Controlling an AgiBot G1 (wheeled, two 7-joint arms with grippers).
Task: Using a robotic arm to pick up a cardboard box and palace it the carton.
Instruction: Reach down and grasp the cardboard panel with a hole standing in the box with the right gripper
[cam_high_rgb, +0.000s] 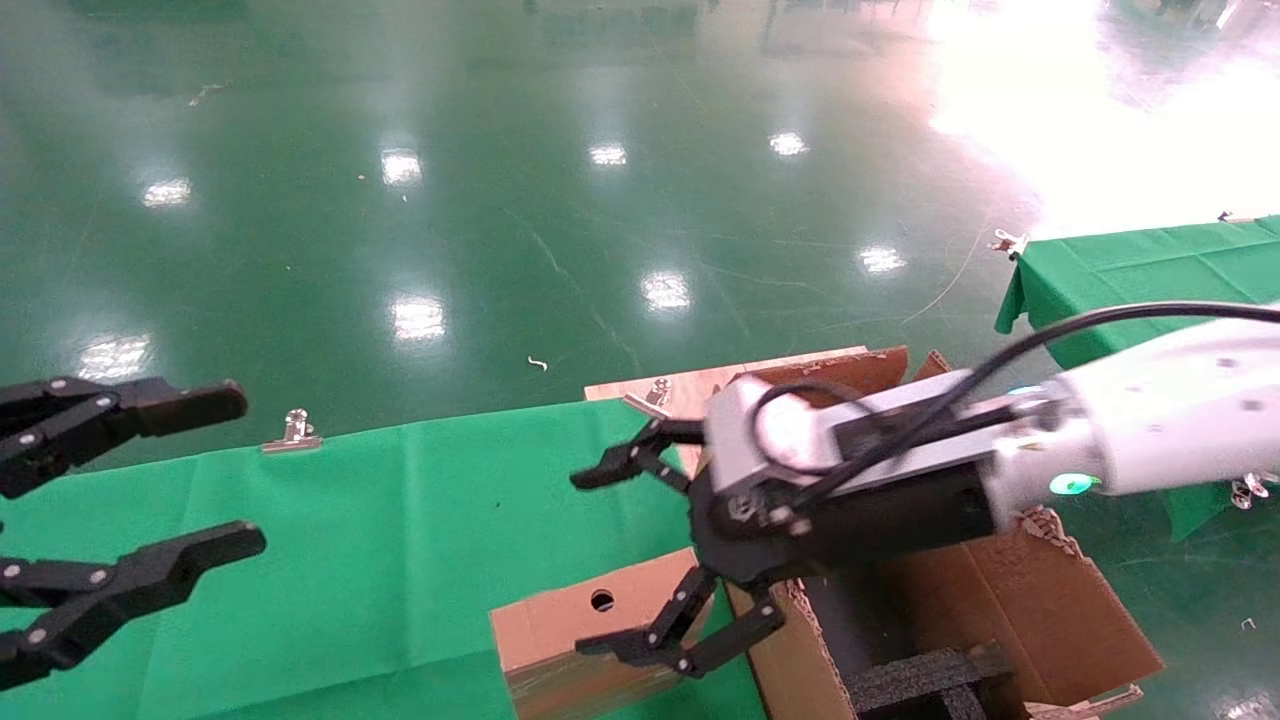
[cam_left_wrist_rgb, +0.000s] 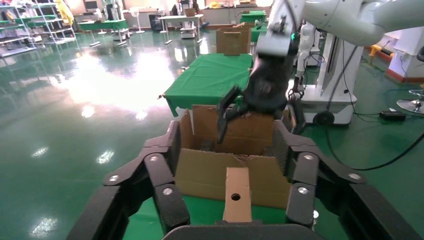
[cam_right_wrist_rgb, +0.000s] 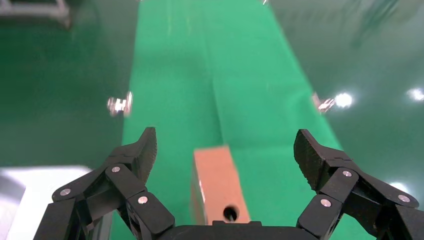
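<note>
Overhead, right gripper spread wide above cardboard box, beside carton; left gripper partly open, closing; no legible writing.

You cannot see the whole cardboard box: the lower edge of the head view cuts it. The right gripper covers part of the carton, and the clip is blurred.

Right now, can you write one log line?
right end effector: open, above cardboard box | box: on table, beside carton | left end effector: partly open, closing

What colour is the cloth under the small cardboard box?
Green cloth; the head view shows it best.
</note>
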